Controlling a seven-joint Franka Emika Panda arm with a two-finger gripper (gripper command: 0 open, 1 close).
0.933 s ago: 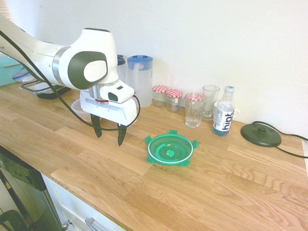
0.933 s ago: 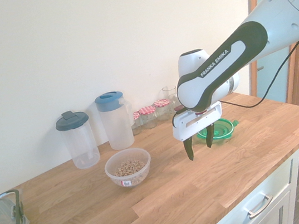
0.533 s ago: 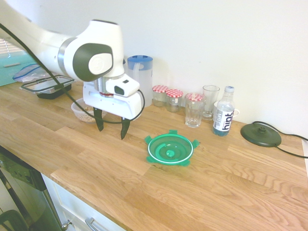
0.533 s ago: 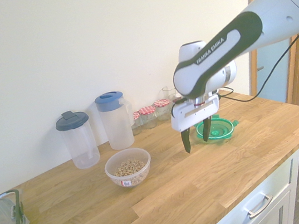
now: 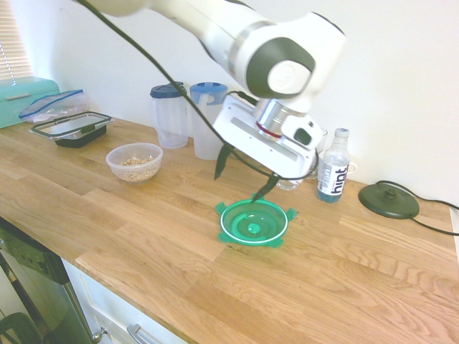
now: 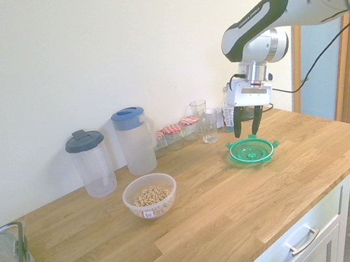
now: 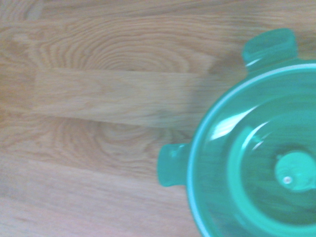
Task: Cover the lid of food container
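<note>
I see the lid [image 5: 254,223] lying flat on the counter [image 5: 344,287], the food container [image 5: 134,162] well apart from it, toward the jugs. My gripper [image 5: 244,177] hangs just above the lid, jaws spread and empty. I judge I'm approaching: next, descend and pinch the rim.

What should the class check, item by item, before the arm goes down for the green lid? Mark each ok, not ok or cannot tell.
1. Gripper open: ok.
2. Gripper empty: ok.
3. Lid flat on the counter, nothing on it: ok.
4. Gripper above the lid, not touching: ok.
5. Fingers lined up with the lid's rim: cannot tell.
6. Bowl uncovered, its rim free: ok; it holds food.
</note>
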